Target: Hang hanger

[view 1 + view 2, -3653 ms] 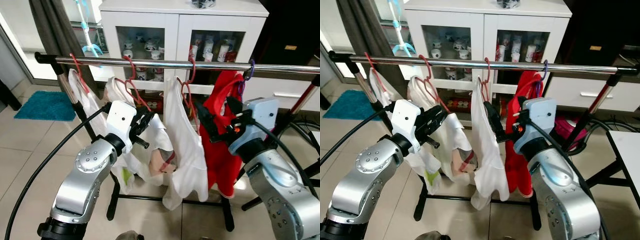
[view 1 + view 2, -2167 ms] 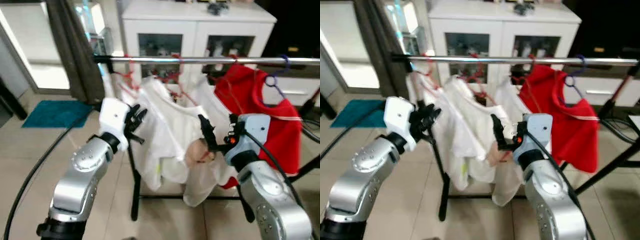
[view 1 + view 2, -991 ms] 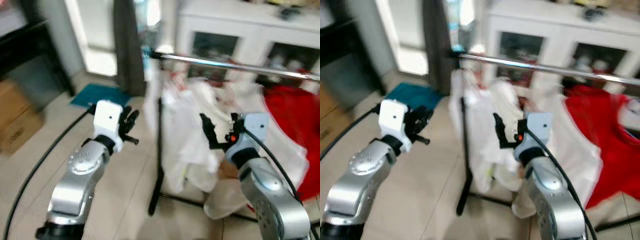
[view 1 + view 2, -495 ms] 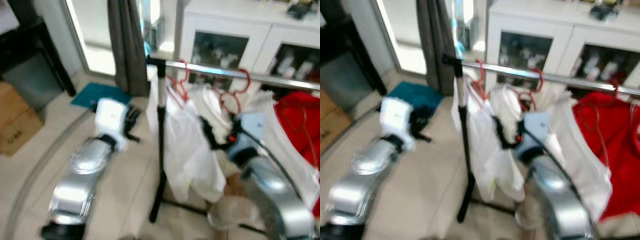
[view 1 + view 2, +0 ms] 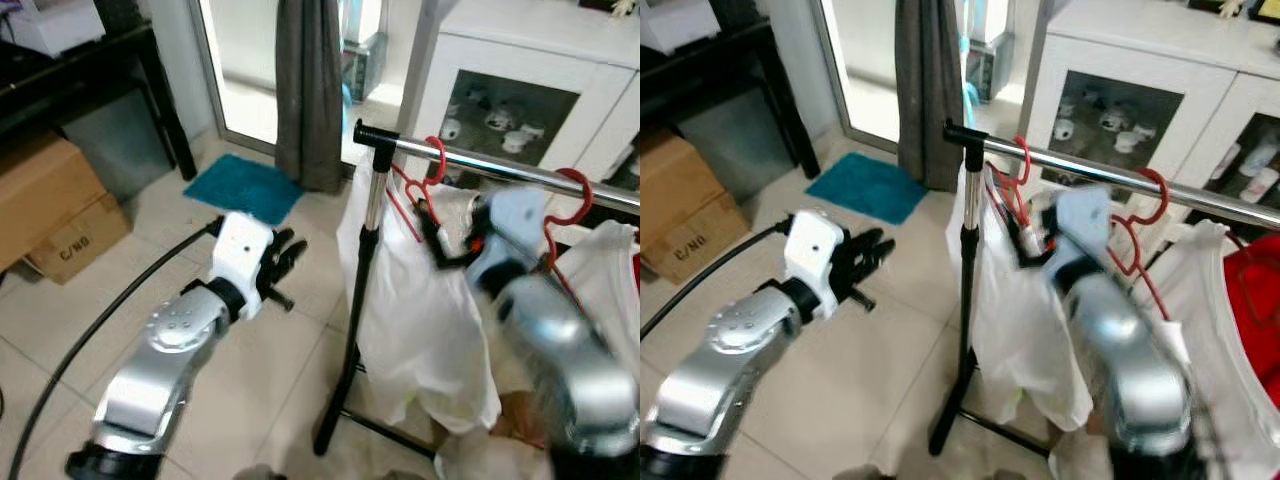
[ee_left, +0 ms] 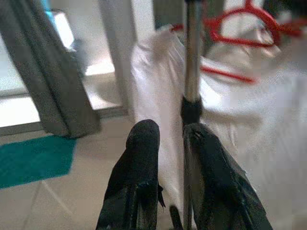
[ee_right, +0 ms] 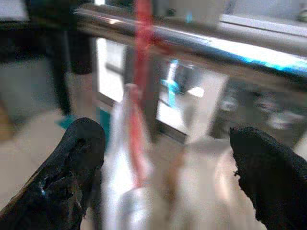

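1. the floor (image 5: pixel 60 330) is pale square tile, with a teal mat (image 5: pixel 243 187) lying ahead of the left jaws before a bright glass door and a dark grey curtain (image 5: pixel 308 90).
2. a cardboard box (image 5: pixel 55 215) sits on the floor well off to the left of the left jaws, under a dark shelf unit (image 5: pixel 90 70).
3. a white cabinet (image 5: pixel 520 70) with glass doors stands behind the clothes rail (image 5: pixel 520 172), beyond the right jaws.
4. the rail's black end cap and upright pole (image 5: pixel 362 290) stand between the two grippers; white garments (image 5: pixel 420 310) hang from it below the right jaws.
5. red hangers (image 5: pixel 425 180) hook over the rail, one just beside the right jaws, another (image 5: pixel 568 195) further along to their right.
6. the left gripper (image 5: pixel 281 268) hovers over bare tile, well left of the pole; in its wrist view its jaws stand nearly closed with a thin gap and hold nothing.
7. the right gripper (image 5: pixel 437 235) is raised close under the rail, blurred; in its wrist view its jaws stand wide apart and empty, with a red hanger hook (image 7: pixel 142 43) on the rail ahead between them.
8. against the picture half a second ago, the view has swung left and sharpened: more of the floor, the box and the shelf unit has come into sight, and the right arm has risen nearer the rail.
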Robot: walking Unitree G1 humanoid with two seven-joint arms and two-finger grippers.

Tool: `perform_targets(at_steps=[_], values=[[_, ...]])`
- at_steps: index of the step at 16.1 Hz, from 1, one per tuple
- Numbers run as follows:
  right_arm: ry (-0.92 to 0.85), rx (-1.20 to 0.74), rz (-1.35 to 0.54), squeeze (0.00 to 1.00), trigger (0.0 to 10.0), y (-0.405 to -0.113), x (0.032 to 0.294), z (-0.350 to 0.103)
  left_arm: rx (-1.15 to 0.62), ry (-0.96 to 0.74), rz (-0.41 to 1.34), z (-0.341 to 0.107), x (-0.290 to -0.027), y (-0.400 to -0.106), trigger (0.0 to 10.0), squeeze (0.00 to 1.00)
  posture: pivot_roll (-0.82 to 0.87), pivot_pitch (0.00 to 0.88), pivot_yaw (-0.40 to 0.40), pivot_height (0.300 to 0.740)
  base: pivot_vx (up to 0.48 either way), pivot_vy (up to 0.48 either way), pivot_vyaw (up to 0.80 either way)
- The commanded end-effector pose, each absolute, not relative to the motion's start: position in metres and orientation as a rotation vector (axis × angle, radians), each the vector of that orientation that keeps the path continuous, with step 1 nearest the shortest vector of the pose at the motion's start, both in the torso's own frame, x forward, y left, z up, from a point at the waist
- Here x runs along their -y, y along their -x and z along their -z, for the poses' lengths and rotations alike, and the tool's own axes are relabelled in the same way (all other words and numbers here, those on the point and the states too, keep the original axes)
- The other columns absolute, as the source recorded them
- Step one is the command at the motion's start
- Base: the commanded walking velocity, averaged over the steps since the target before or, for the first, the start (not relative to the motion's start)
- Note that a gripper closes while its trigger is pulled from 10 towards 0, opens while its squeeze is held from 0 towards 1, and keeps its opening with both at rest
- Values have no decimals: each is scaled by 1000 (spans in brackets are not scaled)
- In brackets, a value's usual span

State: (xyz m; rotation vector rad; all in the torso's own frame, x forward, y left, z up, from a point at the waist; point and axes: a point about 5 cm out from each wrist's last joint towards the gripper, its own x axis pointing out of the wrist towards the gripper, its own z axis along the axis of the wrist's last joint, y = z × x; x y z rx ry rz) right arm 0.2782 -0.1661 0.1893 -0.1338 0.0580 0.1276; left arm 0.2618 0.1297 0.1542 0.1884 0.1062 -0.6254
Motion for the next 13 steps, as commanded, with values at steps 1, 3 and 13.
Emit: perform_targets(at_steps=[1,3,13], values=[[143,-111,-106,1000,10000,-282,172,-192,-104,-187,677,-159,-133,-258,10000,0,18,28,-4,740,0,0,0],[99,-185,-168,475,10000,-289,176,-196,-136,-206,754,-159,-140,-254,10000,0,9,25,-2,740,0,0,0],[89,-408,-395,0,0,-340,176,-194,-192,-179,1013,-165,-136,-241,10000,0,13,6,-7,740,0,0,0]])
